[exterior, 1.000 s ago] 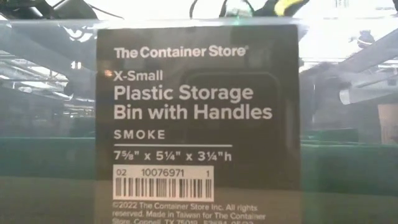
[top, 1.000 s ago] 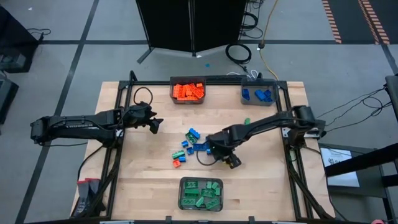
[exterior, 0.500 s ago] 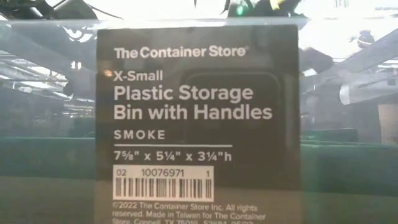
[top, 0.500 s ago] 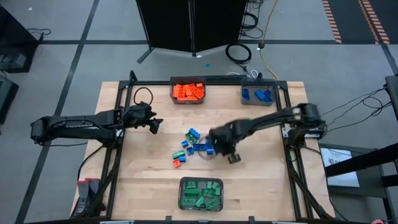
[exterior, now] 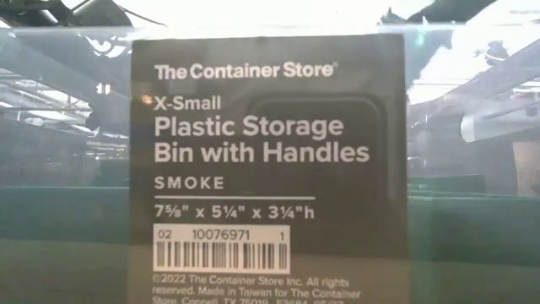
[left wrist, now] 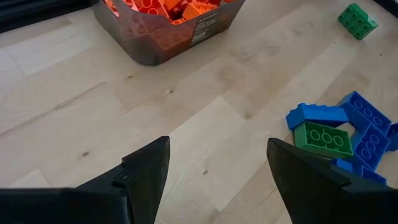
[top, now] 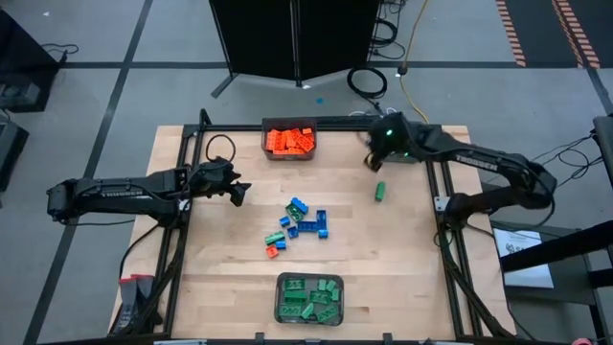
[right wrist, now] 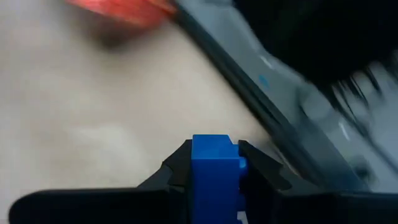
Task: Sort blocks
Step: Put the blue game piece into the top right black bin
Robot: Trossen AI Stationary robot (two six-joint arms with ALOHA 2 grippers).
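Loose blocks (top: 299, 228) in blue, green and orange lie in a heap mid-table, and they show again as blocks (left wrist: 339, 130) in the left wrist view. One green block (top: 380, 192) lies apart to their right. My right gripper (top: 371, 160) hangs near the table's far edge, beside the blue bin (top: 399, 147). It is shut on a blue block (right wrist: 214, 168). My left gripper (top: 238, 190) waits open over the table's left part, its fingers (left wrist: 149, 177) over bare wood. The low view shows only a bin's label. My right gripper pinches the blue block's two opposite sides (right wrist: 199, 171) between its two fingers. The fingers slant down toward the table's far edge. The block's smooth end sticks out past the fingertips, and the block is lifted clear of the table.
An orange bin (top: 289, 141) stands at the far edge, a green bin (top: 309, 297) at the near edge, both holding blocks. A black frame rail (top: 335, 123) runs along the far side. Bare wood lies left of the heap and at the right.
My right gripper has left the right side of the heap, risen and swung quickly toward the table's far right, rolling as it went. It now hangs beside the blue bin with a blue block between its fingers.
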